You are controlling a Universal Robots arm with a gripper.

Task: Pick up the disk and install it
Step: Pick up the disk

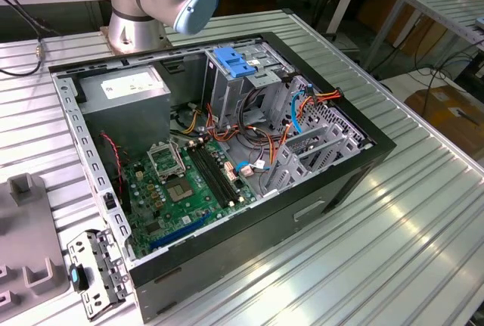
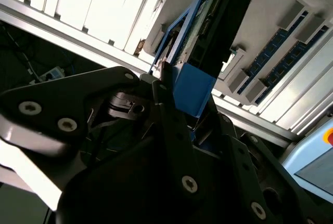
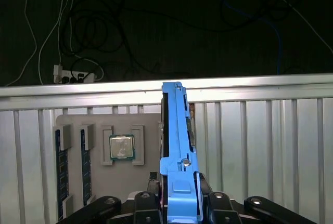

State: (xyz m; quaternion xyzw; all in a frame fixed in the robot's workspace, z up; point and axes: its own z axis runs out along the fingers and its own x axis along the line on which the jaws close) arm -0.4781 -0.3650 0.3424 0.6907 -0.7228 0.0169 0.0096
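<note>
Near the table's (image 3: 270,146) edge, at the grey tray (image 3: 130,122), the gripper (image 3: 179,195) is clamped on the disk (image 3: 174,130), w/ one finger on each flat side of the blue carrier frame. In the first wrist view the disk is held edge-on, its long axis running from the fingers toward the table rim. Cannot tell whether the disk's outer end touches the tray.

Tray contents: the CPU (image 3: 121,146) sits in a square seat just beside the disk. Two RAM sticks (image 3: 62,174) lie in slots on the CPU's other side, at the tray's edge. Beyond the table rim, cables and a power strip (image 3: 73,72) lie on the dark floor.

In the second wrist view, the frame's blue end sits between the dark fingers (image 2: 166,109) and the disk's dark body extends away from them.

In the exterior view, the open PC case (image 1: 302,212) lies on its side at mid-table, motherboard (image 1: 189,182) facing up. The drive cage (image 1: 242,95) w/ blue latch (image 1: 236,63) stands at the case edge nearest the arm base (image 1: 140,16). The PSU (image 1: 125,88) is in the adjacent case corner.
</note>
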